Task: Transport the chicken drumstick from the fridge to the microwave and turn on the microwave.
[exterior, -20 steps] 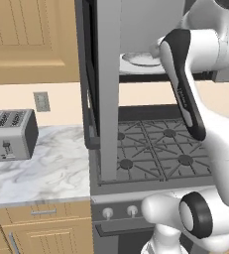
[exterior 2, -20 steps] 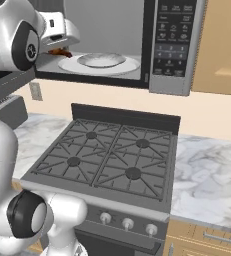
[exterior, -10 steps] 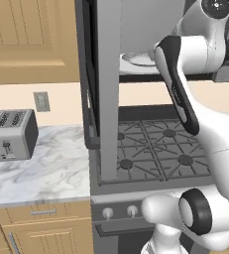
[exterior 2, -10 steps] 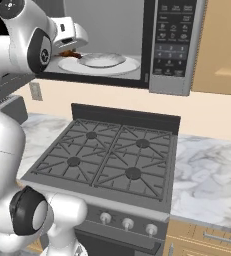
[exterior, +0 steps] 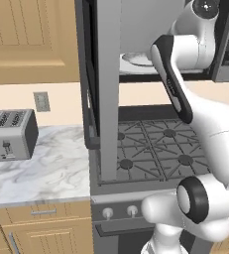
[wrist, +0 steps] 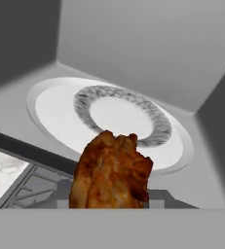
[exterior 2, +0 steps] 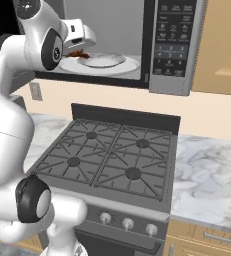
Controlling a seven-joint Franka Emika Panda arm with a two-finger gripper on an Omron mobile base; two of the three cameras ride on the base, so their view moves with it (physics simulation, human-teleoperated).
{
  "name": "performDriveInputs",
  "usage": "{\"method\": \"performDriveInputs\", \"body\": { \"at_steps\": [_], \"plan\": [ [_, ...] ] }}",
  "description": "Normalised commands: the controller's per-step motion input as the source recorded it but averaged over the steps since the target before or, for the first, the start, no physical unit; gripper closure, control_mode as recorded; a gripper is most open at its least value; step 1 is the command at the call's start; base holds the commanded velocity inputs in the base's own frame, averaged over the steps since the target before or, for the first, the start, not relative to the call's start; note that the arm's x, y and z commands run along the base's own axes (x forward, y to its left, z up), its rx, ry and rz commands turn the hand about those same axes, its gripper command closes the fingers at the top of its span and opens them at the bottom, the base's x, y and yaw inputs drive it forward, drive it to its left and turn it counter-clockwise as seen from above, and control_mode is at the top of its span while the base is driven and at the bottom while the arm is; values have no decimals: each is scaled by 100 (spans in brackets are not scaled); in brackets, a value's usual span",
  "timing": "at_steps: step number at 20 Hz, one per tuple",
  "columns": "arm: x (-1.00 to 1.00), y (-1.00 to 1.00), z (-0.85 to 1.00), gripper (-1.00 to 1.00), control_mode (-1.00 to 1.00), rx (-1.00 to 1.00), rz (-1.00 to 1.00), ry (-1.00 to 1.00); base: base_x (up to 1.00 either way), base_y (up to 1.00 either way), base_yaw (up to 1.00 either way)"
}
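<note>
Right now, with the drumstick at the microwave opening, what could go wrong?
The chicken drumstick, held in the gripper, sits at the microwave front edge, short of the plate; released here, it may drop onto the stove. The open door stands close beside the arm, so a sideways swing might hit it.

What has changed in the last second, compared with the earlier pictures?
The end effector, shut on the chicken drumstick, has moved further into the open microwave, toward the plate on the turntable; a second ago it was at the left edge of the opening. The drumstick is not yet released. The microwave door, plate, stove and toaster stayed put.
</note>
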Motion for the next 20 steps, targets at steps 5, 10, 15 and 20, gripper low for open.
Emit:
{"method": "performDriveInputs", "body": {
  "at_steps": [5,10,15,20],
  "plan": [
    [40,0,-10,100,-100,0,0,8,0,0,0],
    [45,0,-11,100,-100,-1,0,7,0,0,0],
    [50,0,-19,100,-100,-1,0,6,0,0,0],
    [43,0,-21,100,-100,-1,0,2,0,0,0]
  ]
}}
